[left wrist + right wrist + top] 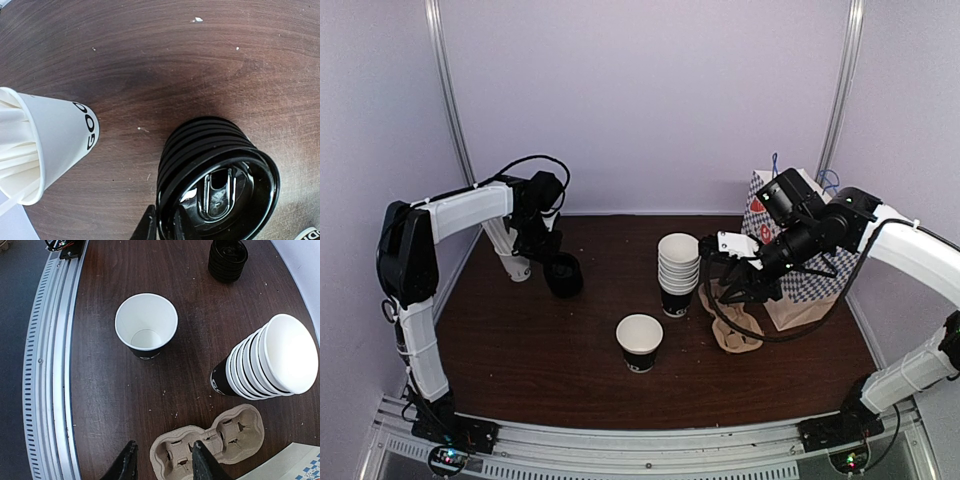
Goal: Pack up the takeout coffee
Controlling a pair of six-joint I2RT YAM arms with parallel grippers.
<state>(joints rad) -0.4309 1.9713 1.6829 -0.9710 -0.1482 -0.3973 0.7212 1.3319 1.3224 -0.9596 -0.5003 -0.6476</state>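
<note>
White stick cup: "GO"; takeout cup unreadable

- Worktop: dark brown wood grain, matt, scattered pale specks; soft sheen toward the rear.
- Back wall: plain, pale lilac-white, unmarked.
- Side walls: same pale finish, closing in left and right.
- Uprights: two slim metal poles, one at each rear corner.
- Front rail: slotted aluminium, along the near edge.
- Floor: grey, beyond the rail.
- Light: even, diffuse.
</note>
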